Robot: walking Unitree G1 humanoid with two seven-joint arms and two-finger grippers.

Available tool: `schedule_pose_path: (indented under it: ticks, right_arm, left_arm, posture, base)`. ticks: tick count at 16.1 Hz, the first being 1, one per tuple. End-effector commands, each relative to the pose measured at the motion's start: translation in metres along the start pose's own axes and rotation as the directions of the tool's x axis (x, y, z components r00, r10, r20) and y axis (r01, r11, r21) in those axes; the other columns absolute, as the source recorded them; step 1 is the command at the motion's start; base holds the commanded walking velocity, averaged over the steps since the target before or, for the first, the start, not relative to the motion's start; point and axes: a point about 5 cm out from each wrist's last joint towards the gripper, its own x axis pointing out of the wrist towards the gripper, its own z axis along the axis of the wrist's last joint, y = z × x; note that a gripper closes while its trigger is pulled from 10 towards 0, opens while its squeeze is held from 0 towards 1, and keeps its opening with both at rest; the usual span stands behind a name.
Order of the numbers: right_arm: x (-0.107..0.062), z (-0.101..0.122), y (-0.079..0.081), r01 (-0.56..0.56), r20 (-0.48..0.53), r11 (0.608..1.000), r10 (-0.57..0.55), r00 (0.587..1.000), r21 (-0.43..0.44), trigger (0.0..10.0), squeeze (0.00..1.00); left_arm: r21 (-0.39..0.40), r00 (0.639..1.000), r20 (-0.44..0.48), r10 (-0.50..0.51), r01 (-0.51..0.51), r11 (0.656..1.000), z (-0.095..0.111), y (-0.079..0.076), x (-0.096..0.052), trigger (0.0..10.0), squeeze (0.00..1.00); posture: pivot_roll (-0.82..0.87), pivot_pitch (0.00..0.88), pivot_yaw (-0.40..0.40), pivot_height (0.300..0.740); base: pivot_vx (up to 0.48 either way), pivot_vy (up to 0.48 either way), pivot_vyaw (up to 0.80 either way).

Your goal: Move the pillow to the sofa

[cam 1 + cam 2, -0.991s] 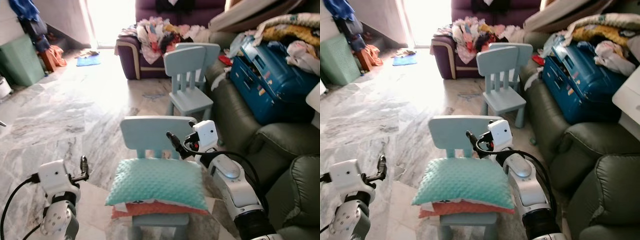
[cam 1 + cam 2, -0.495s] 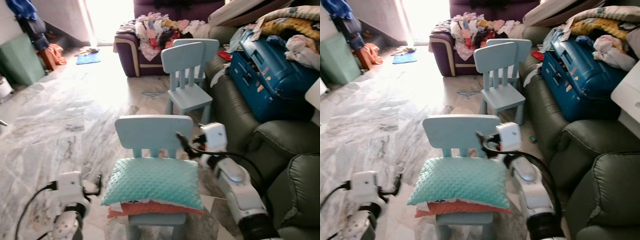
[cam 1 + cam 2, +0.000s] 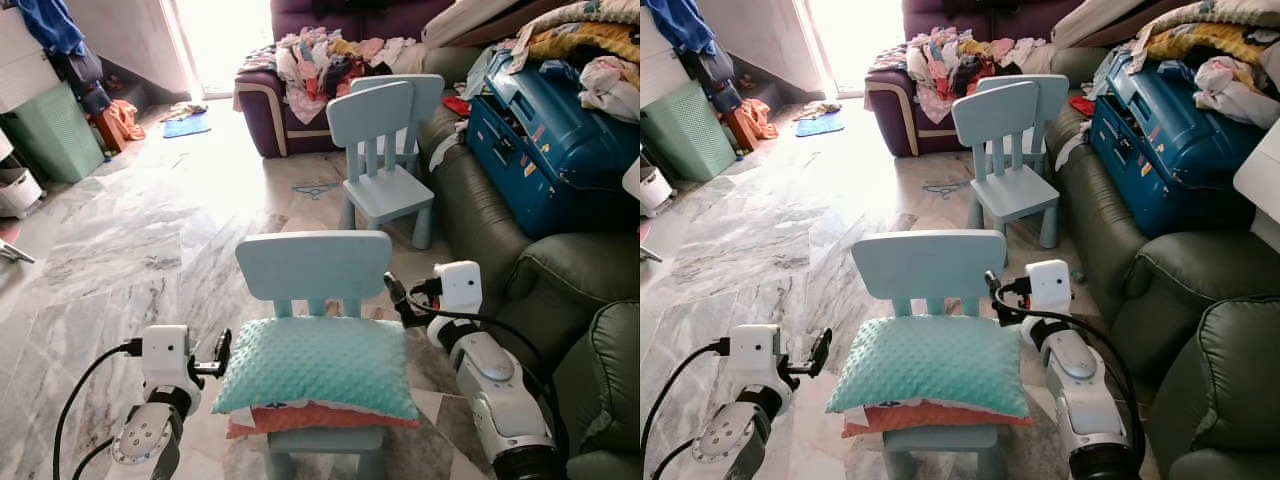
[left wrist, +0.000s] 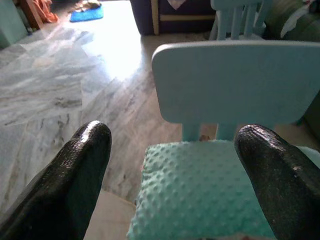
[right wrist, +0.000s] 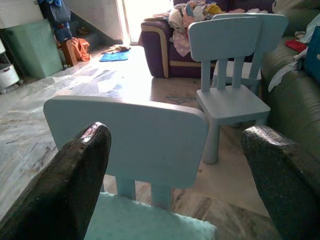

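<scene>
Left gripper [image 3: 225, 352] closed on pillow [image 3: 318, 365] edge | both grippers spread | contact unclear

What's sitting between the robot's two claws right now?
The teal pillow on the small blue chair, seen from the head cameras: left gripper by one end, right gripper near the other corner, both open.

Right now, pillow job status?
Done: both arms flank the chair. In hand: left gripper and right gripper are open on either side of the teal pillow, not touching it. Left: grasp, lift, carry to the green sofa.
</scene>
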Motion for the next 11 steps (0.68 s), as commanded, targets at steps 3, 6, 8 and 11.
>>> schedule_pose_path:
  ticks: [3, 6, 8, 11]
  right_arm:
    - [0.005, 0.012, 0.0, -0.009, 0.03, 1.0, 0.009, 1.0, -0.005, 10.0, 0.0]
    - [0.008, 0.015, 0.001, -0.027, 0.032, 1.0, 0.027, 0.999, -0.015, 10.0, 0.0]
    - [0.009, 0.017, 0.0, -0.032, 0.03, 0.999, 0.032, 0.999, -0.01, 10.0, 0.0]
    - [0.007, 0.015, 0.002, -0.04, 0.023, 0.999, 0.04, 0.999, -0.002, 10.0, 0.0]
  left_arm:
    - [0.012, 0.999, 0.032, 0.04, -0.041, 0.999, 0.004, 0.005, -0.003, 10.0, 0.0]
    - [-0.021, 0.999, 0.022, 0.048, -0.048, 0.999, -0.001, 0.006, -0.01, 10.0, 0.0]
    - [-0.032, 0.998, 0.032, 0.045, -0.044, 0.999, -0.002, 0.007, -0.015, 10.0, 0.0]
    - [-0.031, 0.999, 0.038, 0.038, -0.037, 0.999, -0.001, 0.006, -0.016, 10.0, 0.0]
  posture:
    - [-0.16, 0.0, 0.077, 0.74]
    - [-0.16, 0.0, 0.057, 0.74]
    - [-0.15, 0.0, 0.051, 0.74]
    - [-0.15, 0.0, 0.052, 0.74]
  base:
    - [0.0, 0.0, 0.0]
    - [0.0, 0.0, 0.0]
    - [0.0, 0.0, 0.0]
    - [0.0, 0.0, 0.0]
